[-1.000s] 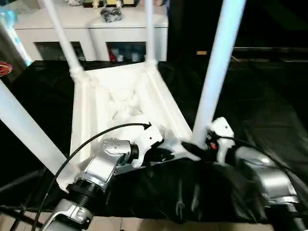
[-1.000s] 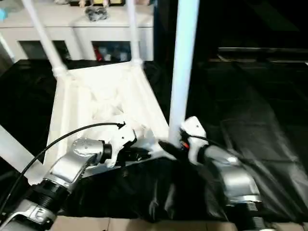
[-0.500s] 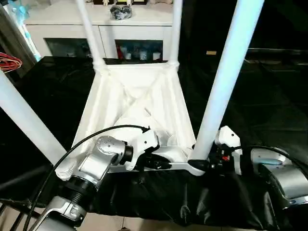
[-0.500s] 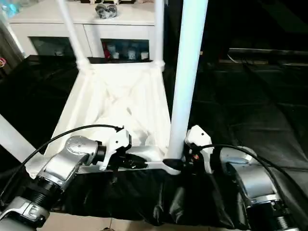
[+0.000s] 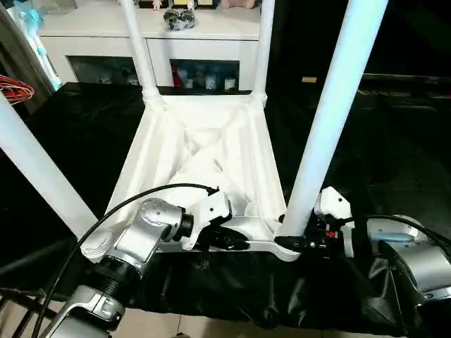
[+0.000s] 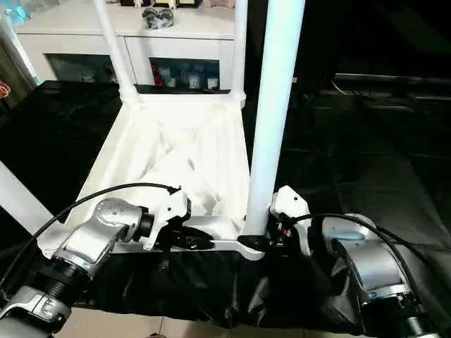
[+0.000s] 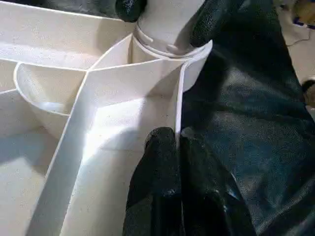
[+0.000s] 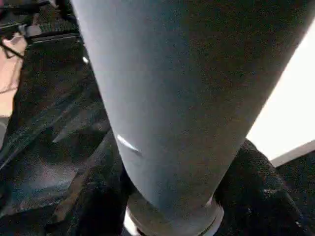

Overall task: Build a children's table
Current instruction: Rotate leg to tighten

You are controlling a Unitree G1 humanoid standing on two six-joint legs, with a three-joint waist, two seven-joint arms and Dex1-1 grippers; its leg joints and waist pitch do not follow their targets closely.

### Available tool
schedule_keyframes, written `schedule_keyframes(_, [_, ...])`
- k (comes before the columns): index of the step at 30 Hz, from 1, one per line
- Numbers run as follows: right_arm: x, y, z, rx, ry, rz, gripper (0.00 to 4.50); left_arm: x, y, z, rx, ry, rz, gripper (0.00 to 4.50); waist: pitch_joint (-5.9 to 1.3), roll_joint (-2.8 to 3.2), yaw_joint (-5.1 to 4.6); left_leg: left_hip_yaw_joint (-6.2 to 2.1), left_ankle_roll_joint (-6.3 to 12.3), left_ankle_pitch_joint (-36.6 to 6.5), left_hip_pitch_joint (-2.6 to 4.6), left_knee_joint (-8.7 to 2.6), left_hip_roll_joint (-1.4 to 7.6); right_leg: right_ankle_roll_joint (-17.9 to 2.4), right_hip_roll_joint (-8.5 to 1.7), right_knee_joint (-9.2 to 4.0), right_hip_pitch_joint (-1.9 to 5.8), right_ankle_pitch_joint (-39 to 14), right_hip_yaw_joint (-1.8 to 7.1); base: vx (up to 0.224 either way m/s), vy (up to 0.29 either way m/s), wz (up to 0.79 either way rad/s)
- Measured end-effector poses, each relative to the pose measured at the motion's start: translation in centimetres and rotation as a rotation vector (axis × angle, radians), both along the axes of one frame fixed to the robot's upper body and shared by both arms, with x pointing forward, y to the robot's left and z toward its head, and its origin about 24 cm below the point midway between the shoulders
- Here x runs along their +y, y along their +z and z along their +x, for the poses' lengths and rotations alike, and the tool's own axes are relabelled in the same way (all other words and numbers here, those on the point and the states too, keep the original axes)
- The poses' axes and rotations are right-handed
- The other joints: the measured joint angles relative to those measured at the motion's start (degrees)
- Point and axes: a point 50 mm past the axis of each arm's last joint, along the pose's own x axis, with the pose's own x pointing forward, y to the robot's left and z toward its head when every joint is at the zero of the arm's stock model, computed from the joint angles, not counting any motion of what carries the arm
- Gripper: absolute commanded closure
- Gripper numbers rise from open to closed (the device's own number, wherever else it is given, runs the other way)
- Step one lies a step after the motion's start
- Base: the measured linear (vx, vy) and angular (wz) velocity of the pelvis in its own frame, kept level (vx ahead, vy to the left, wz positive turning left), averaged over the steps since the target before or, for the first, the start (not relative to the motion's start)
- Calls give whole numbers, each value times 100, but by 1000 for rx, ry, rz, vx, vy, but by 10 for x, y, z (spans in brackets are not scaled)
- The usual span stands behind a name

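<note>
Four legs stand in the table (image 5: 204, 148); your left gripper (image 7: 172, 147) pinches its rim (right gripper (image 6: 271, 239) clasps the near leg (image 5: 331, 120)); seat it firmly.

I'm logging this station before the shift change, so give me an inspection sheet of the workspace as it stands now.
Surface: black cloth over the work area, wrinkled at the near edge.
Job's things: white table lying upside down, ribbed underside up; four legs standing in its corner sockets, nearest one at the near right corner.
Clutter: nothing seen.
Grippers: left gripper shut on the table's near edge wall; right gripper around the base of the near right leg.
Cables: black cable looping over the left forearm; red wires at far left.
Surroundings: white cabinet behind, small items on top.
</note>
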Motion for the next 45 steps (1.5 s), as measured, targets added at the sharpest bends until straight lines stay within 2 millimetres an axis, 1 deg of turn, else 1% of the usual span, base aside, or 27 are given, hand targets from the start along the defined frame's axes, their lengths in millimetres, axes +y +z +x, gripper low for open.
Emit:
schedule_keyframes(2, [1, -3, 5, -20, -99, 17, 246, -4, -1, 3, -12, 53, 0, 450, 1, -8, -38, 0, -1, 0, 5, 1, 0, -4, 0, 1, 0, 3, 2, 0, 0, 0])
schedule_keyframes(4, [4, -7, 11, -25, -216, 41, 248, -9, -1, 5, -23, 114, 1, 450, 1, -13, -105, 0, -2, 0, 20, -2, -2, 2, 1, -1, 6, 0, 8, 0, 0, 0])
schedule_keyframes(5, [7, -9, 16, -35, -306, 54, 250, -13, -2, 7, -28, 165, 3, 450, 0, -17, -168, 0, -2, 0, 30, -2, -2, 11, 1, -1, 6, -5, 9, 0, 0, 0])
schedule_keyframes(8, [11, -12, 22, -40, -440, 64, 250, -22, -4, 9, -27, 240, 3, 450, -3, -12, -239, -9, -4, -1, 60, -5, -7, 18, -1, -14, 16, -10, 9, 0, 0, 0])
schedule_keyframes(11, [16, -13, 29, -40, -537, 64, 251, -28, -4, 11, -29, 297, 3, 450, -2, -13, -317, -10, -4, -2, 69, -17, -10, 20, -1, -22, 15, -11, 10, 0, 0, 0])
schedule_keyframes(17, [26, -13, 41, -47, -695, 71, 251, -40, -4, 13, -43, 382, 6, 450, -9, 3, -403, -18, -4, -2, 69, -34, -11, 20, 2, -85, 10, -11, 3, 0, 0, 0])
schedule_keyframes(18, [27, -13, 41, -47, -697, 71, 195, -41, -4, 12, -43, 381, 6, 450, -11, 7, -407, -17, -4, -2, 70, -42, -13, 20, 3, -100, 13, -10, 4, 0, 0, 0])
schedule_keyframes(21, [28, -12, 41, -26, -707, 116, 195, -40, -4, 12, -43, 368, 5, 450, -12, 10, -418, -11, -4, -2, 68, -46, -18, 17, 2, -105, 11, -8, 15, 0, 0, 0])
schedule_keyframes(22, [29, -12, 40, -20, -704, 125, 175, -39, -4, 11, -43, 363, 5, 450, -12, 11, -422, -11, -4, -2, 68, -48, -18, 16, 2, -105, 8, -7, 15, 0, 0, 0])
schedule_keyframes(24, [30, -11, 38, -12, -677, 138, 155, -34, -3, 10, -47, 346, 3, 450, -11, 11, -428, -12, -4, -2, 69, -59, -16, 12, 3, -103, 3, -1, 10, 0, 0, 0])
schedule_keyframes(27, [28, -8, 34, -19, -587, 121, 155, -27, -2, 9, -39, 306, -1, 450, -9, 15, -399, -11, -6, -2, 69, -83, -15, 7, 6, -99, -4, 14, 5, 0, 0, 0])
schedule_keyframes(30, [23, -9, 26, -13, -456, 90, 155, -17, -1, 5, -22, 230, -10, 450, -8, 18, -296, -12, -7, -1, 69, -96, -8, -1, 11, -93, -4, 27, -5, 0, 0, 0])
schedule_keyframes(31, [22, -7, 24, -14, -421, 94, 155, -14, 0, 5, -22, 213, -12, 450, -6, 19, -276, -11, -7, -1, 64, -96, -7, -27, 11, -91, -4, 43, -5, 0, 0, 0])
schedule_keyframes(35, [13, -4, 18, 2, -286, 76, 155, -9, 2, 2, -13, 148, -14, 450, -6, 20, -181, -5, -6, 0, 49, -85, -5, -23, 10, -95, -5, 36, -1, 0, 0, 0])
schedule_keyframes(37, [12, -3, 14, 11, -224, 70, 155, -4, 2, 1, -7, 120, -12, 450, -5, 18, -139, -3, -4, -1, 45, -85, -5, -21, 9, -98, -6, 32, -2, 0, 0, 0])
schedule_keyframes(43, [4, 0, 4, 40, -60, 35, 155, 2, 3, -2, 5, 35, -3, 450, 15, -14, -35, 1, -4, -1, 40, -75, -4, -21, 5, -94, -6, 29, -2, 0, 0, 0])
schedule_keyframes(44, [3, 0, 3, 43, -36, 30, 180, 3, 3, -3, 9, 25, -2, 450, 19, -21, -19, 1, -5, -1, 40, -73, -4, -21, 5, -92, -6, 29, -2, 0, 0, 0])
schedule_keyframes(45, [1, 1, 3, 45, -21, 21, 180, 3, 3, -3, 12, 18, -1, 450, 22, -25, -12, 1, -5, -1, 40, -72, -4, -22, 5, -91, -5, 30, -2, 0, 0, 0])
